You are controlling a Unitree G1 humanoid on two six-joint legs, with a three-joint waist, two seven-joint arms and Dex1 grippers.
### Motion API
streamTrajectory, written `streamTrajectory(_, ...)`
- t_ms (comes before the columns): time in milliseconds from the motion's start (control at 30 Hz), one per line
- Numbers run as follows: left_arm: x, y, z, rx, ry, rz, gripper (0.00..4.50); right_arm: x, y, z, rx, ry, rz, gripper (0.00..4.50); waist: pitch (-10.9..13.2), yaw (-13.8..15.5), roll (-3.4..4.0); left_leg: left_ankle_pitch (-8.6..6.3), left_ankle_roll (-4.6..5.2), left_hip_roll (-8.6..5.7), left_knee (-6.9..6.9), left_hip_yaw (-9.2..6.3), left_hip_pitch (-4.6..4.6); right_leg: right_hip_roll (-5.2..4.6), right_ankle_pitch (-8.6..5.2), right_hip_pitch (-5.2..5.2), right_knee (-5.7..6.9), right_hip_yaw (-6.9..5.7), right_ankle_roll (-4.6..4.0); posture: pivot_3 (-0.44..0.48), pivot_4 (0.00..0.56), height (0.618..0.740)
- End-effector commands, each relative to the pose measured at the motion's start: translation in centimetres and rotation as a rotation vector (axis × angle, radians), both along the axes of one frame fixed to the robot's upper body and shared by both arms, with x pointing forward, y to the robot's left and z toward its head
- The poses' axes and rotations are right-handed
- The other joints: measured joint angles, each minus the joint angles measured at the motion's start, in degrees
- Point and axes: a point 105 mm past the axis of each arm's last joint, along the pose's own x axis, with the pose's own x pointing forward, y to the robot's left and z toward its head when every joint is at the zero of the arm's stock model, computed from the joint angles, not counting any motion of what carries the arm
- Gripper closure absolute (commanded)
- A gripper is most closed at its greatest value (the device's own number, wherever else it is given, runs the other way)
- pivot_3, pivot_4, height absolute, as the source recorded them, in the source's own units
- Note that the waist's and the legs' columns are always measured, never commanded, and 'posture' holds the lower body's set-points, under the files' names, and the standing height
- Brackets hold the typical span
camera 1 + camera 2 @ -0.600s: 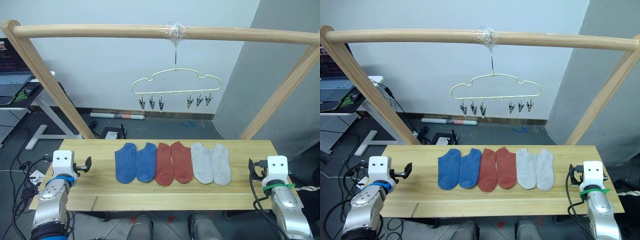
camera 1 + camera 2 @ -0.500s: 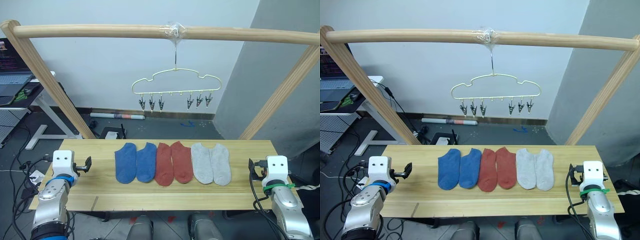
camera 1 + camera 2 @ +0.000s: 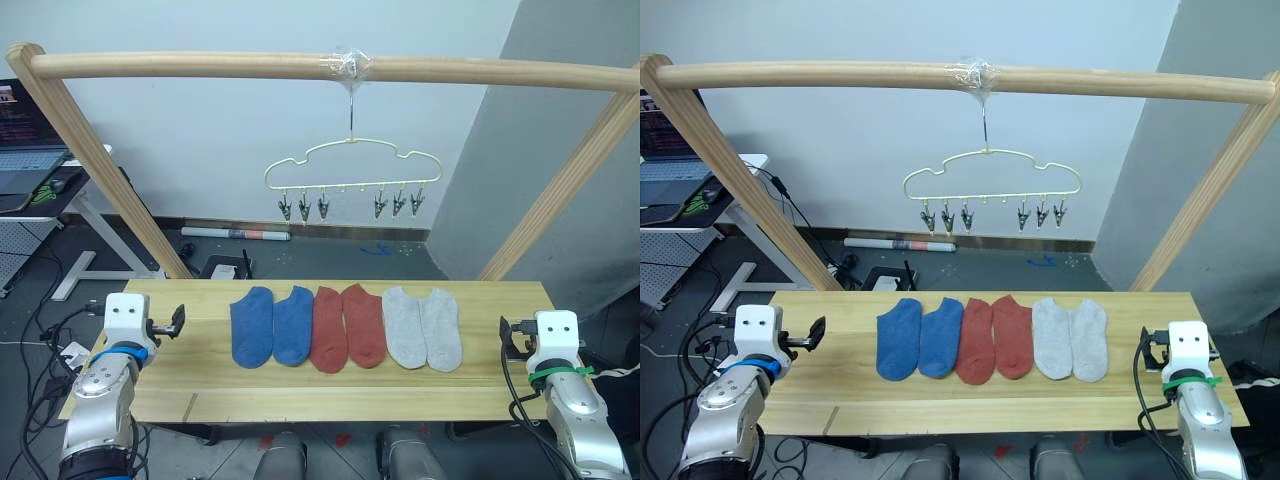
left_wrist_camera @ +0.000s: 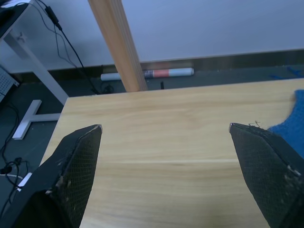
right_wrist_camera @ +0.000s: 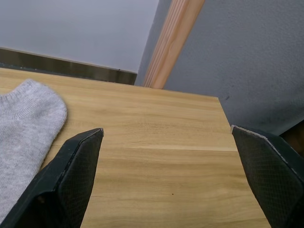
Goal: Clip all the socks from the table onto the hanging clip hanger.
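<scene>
Six socks lie side by side across the middle of the table (image 3: 200, 385): two blue socks (image 3: 252, 326) (image 3: 293, 323), two rust-red socks (image 3: 328, 328) (image 3: 365, 322) and two light grey socks (image 3: 404, 325) (image 3: 441, 327). The pale yellow-green clip hanger (image 3: 352, 165) hangs above them from the top pole, and its dark clips hold nothing. My left gripper (image 4: 165, 127) stands open over the table's left end, with a blue sock's edge (image 4: 292, 128) off to one side. My right gripper (image 5: 167, 129) stands open over the right end, beside a grey sock (image 5: 23, 123).
A round wooden pole frame (image 3: 300, 66) spans the table, and its slanted legs (image 3: 110, 175) (image 3: 560, 190) stand at the back corners. A desk with a laptop (image 3: 25, 130) is at the far left. Cables and a tube (image 3: 235, 232) lie on the floor behind.
My left gripper has edged up a little at the table's left end. The socks, the hanger and my right gripper stay where they were.
</scene>
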Motion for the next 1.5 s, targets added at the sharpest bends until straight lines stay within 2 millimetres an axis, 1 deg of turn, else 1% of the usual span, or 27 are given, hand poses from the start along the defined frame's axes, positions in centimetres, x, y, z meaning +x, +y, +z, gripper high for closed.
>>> streamTrajectory(33,0.1,-0.5,2.5,-0.007,-0.089,-0.015,0.03,0.3,-0.2,1.8,-0.042,-0.057,0.017,0.00,0.0,-0.1,0.01,0.00,0.00,0.00,0.00,0.00,0.00,0.00,0.00,0.00,0.00,0.00,0.00,0.061,0.124,0.740)
streamTrajectory(67,0.1,-1.2,3.2,-0.020,-0.114,-0.036,0.03,0.3,0.0,2.0,-0.042,-0.061,0.029,0.00,0.0,-0.1,0.01,0.00,0.00,0.00,0.00,0.00,-0.01,0.00,0.00,0.00,-0.01,0.01,0.00,0.061,0.127,0.740)
streamTrajectory(133,0.0,-2.1,3.9,-0.035,-0.136,-0.058,0.03,0.4,0.3,2.2,-0.041,-0.065,0.040,0.00,0.0,-0.1,0.02,0.00,0.00,0.00,0.00,0.00,-0.01,-0.01,0.00,0.00,-0.01,0.01,0.00,0.061,0.127,0.740)
streamTrajectory(267,0.0,-4.9,5.9,-0.030,-0.208,-0.156,0.03,0.9,1.5,2.9,-0.045,-0.075,0.106,0.00,0.0,0.0,0.02,0.00,0.00,0.01,0.01,0.00,0.00,0.00,0.00,0.00,0.01,0.01,0.00,0.061,0.127,0.740)
streamTrajectory(300,0.0,-5.3,6.2,-0.036,-0.220,-0.167,0.03,1.0,1.8,3.1,-0.044,-0.077,0.120,0.00,0.0,0.0,0.03,0.00,0.00,0.00,0.01,0.00,0.00,0.00,0.00,0.00,0.01,0.01,0.00,0.066,0.137,0.740)
streamTrajectory(367,0.1,-6.3,7.0,-0.036,-0.249,-0.187,0.43,1.4,2.8,3.8,-0.043,-0.083,0.177,0.00,0.0,0.0,0.05,0.00,0.00,0.00,0.02,0.00,0.00,0.00,0.00,0.00,0.00,0.02,0.00,0.066,0.137,0.740)
streamTrajectory(433,0.5,-8.7,7.8,-0.010,-0.275,-0.255,0.96,2.0,4.7,4.6,-0.018,-0.085,0.285,0.00,0.0,0.0,0.07,0.00,0.00,0.00,0.02,0.01,0.00,0.00,0.00,0.00,0.00,0.02,0.01,0.062,0.139,0.740)
streamTrajectory(500,0.9,-10.4,8.5,-0.011,-0.300,-0.290,1.50,2.3,5.8,5.1,-0.004,-0.082,0.360,0.00,0.1,0.0,0.09,0.00,0.00,0.00,0.03,0.02,-0.01,0.00,0.00,0.00,-0.01,0.04,0.01,0.062,0.139,0.740)
streamTrajectory(567,1.5,-11.8,9.3,-0.030,-0.330,-0.309,1.50,2.6,7.6,5.9,0.002,-0.078,0.478,0.00,0.1,0.0,0.08,0.00,0.00,-0.01,0.05,0.00,-0.01,0.00,0.00,0.03,-0.02,0.03,0.01,0.056,0.140,0.740)
streamTrajectory(633,1.9,-12.8,9.8,-0.052,-0.351,-0.315,1.50,2.5,9.1,6.5,0.002,-0.070,0.573,0.00,0.1,0.0,0.09,0.00,0.00,-0.01,0.05,-0.03,-0.02,0.01,0.00,0.03,-0.01,0.02,0.01,0.056,0.140,0.740)
streamTrajectory(667,2.1,-13.1,10.0,-0.062,-0.356,-0.315,1.50,2.6,9.5,6.7,0.003,-0.069,0.599,0.00,0.1,0.0,0.09,0.00,0.00,-0.01,0.04,-0.04,-0.01,0.02,0.00,0.03,-0.01,0.01,0.01,0.047,0.139,0.740)
streamTrajectory(767,2.6,-14.8,10.3,-0.089,-0.368,-0.343,1.50,2.8,11.3,8.1,0.041,-0.073,0.697,0.00,0.1,-0.1,0.09,0.00,0.00,-0.02,0.03,-0.03,-0.05,0.03,-0.01,0.03,-0.07,0.03,0.01,0.035,0.141,0.740)
streamTrajectory(867,3.6,-16.3,10.8,-0.121,-0.408,-0.314,1.50,2.8,14.0,10.4,0.104,-0.107,0.849,0.00,0.1,-0.1,0.04,0.00,0.00,-0.04,0.05,-0.03,-0.06,0.02,0.00,0.03,-0.07,0.04,0.03,0.029,0.144,0.740)
streamTrajectory(933,4.4,-17.3,11.1,-0.151,-0.426,-0.307,1.50,2.7,15.7,12.3,0.115,-0.142,0.946,0.00,0.1,-0.1,0.03,0.00,0.00,-0.03,0.06,-0.07,-0.05,0.04,0.01,0.04,-0.05,0.02,0.04,0.019,0.146,0.740)
streamTrajectory(1033,5.4,-18.2,11.4,-0.169,-0.440,-0.308,1.50,2.8,17.2,13.8,0.119,-0.165,1.020,0.00,0.2,-0.3,0.00,0.00,0.01,-0.03,0.09,-0.08,-0.05,0.07,0.03,0.04,-0.06,0.01,0.07,0.011,0.149,0.740)
streamTrajectory(1100,6.6,-18.5,11.8,-0.166,-0.458,-0.300,1.50,2.8,18.5,14.5,0.134,-0.169,1.079,0.00,0.2,-0.6,-0.06,0.00,0.00,-0.03,0.08,-0.07,-0.06,0.07,0.03,0.06,-0.08,0.01,0.07,0.004,0.155,0.740)
streamTrajectory(1167,7.4,-18.7,12.0,-0.159,-0.468,-0.289,1.50,2.7,19.3,14.9,0.146,-0.170,1.118,0.00,0.3,-0.6,-0.06,0.00,0.00,-0.04,0.08,-0.08,-0.09,0.07,0.03,0.06,-0.11,0.01,0.07,0.004,0.155,0.740)
streamTrajectory(1267,8.3,-18.7,12.1,-0.149,-0.477,-0.266,1.50,2.7,19.8,15.3,0.157,-0.173,1.142,0.00,0.3,-0.8,-0.07,0.00,0.00,-0.04,0.07,-0.08,-0.12,0.06,0.04,0.05,-0.15,0.01,0.09,-0.005,0.158,0.740)
streamTrajectory(1367,9.4,-19.0,12.1,-0.142,-0.484,-0.258,1.50,2.5,20.3,15.7,0.165,-0.178,1.170,0.00,0.5,-0.9,-0.13,-0.01,0.00,-0.06,0.06,-0.11,-0.14,0.06,0.16,0.05,-0.16,0.00,0.30,-0.013,0.165,0.740)
streamTrajectory(1500,10.4,-19.6,11.8,-0.151,-0.485,-0.263,1.50,2.5,20.8,16.1,0.137,-0.187,1.188,0.00,0.7,-1.3,-0.19,-0.01,0.00,-0.05,0.07,-0.09,-0.13,0.06,0.15,0.04,-0.15,0.01,0.28,-0.020,0.170,0.740)
